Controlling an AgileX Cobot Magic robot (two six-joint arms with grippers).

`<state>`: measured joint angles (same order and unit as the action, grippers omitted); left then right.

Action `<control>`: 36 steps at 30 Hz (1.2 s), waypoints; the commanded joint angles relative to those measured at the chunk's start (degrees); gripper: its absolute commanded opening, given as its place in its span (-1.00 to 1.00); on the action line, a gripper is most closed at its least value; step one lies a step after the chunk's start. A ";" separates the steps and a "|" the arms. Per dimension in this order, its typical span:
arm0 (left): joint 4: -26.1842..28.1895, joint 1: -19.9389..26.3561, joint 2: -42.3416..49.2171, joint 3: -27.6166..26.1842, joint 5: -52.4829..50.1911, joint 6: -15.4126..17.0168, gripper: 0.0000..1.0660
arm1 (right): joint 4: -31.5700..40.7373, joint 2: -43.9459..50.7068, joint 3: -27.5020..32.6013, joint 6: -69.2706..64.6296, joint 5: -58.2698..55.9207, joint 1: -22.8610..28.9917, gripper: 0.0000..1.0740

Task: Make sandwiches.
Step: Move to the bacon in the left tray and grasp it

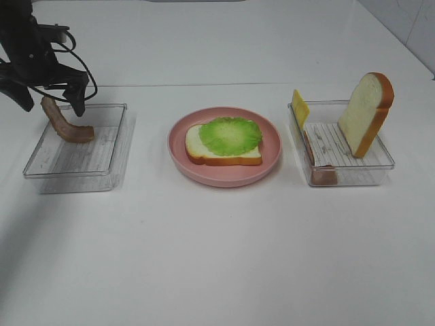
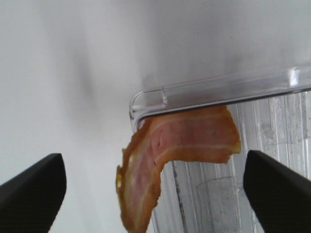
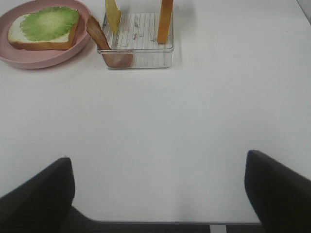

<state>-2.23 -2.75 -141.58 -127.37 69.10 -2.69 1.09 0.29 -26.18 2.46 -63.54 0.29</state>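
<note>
A brown bacon strip (image 1: 64, 125) (image 2: 180, 141) leans over the back-left corner of the left clear tray (image 1: 81, 159) (image 2: 218, 90). My left gripper (image 1: 53, 107) (image 2: 155, 189) hovers over it, open, one finger on each side and neither touching it. On the pink plate (image 1: 268, 163) (image 3: 29, 58) lies a bread slice (image 1: 224, 157) (image 3: 43, 43) topped with green lettuce (image 1: 230, 134) (image 3: 48, 22). My right gripper (image 3: 160, 194) is open and empty over bare table, well in front of the right tray (image 1: 353, 173) (image 3: 141, 58).
The right tray holds an upright bread slice (image 1: 367, 112) (image 3: 165, 19), a yellow cheese slice (image 1: 300, 107) (image 3: 112, 13) leaning on its back-left corner, and a brownish ham piece (image 1: 323, 173) (image 3: 99, 36) along its left wall. White table surrounds the plate and both trays.
</note>
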 commanded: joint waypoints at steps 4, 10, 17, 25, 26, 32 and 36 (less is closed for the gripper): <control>0.63 -0.40 -0.11 -0.11 -0.11 0.06 0.12 | -0.11 1.15 0.23 0.11 0.29 -0.23 0.71; 0.69 -0.40 -0.11 -0.11 -0.17 0.69 -0.04 | -0.11 1.15 0.23 0.11 0.29 -0.23 0.71; 0.40 -0.40 -0.11 -0.11 1.89 0.63 -0.04 | -0.11 1.15 0.23 0.11 0.29 -0.23 0.71; 0.40 -0.40 -0.11 -0.11 1.15 0.63 -0.04 | -0.11 1.15 0.23 0.11 0.29 -0.23 0.71; 0.46 -0.40 -0.11 -0.11 0.86 0.63 -0.04 | -0.11 1.15 0.23 0.11 0.29 -0.23 0.71; 0.46 -0.40 -0.11 -0.11 0.40 0.69 -0.07 | -0.11 1.15 0.23 0.11 0.29 -0.23 0.71; 0.46 -0.40 -0.11 -0.11 0.40 0.69 -0.31 | -0.11 1.15 0.23 0.11 0.29 -0.23 0.71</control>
<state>-2.23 -2.75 -141.58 -127.37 69.50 -2.52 1.09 0.29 -26.18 2.46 -63.54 0.29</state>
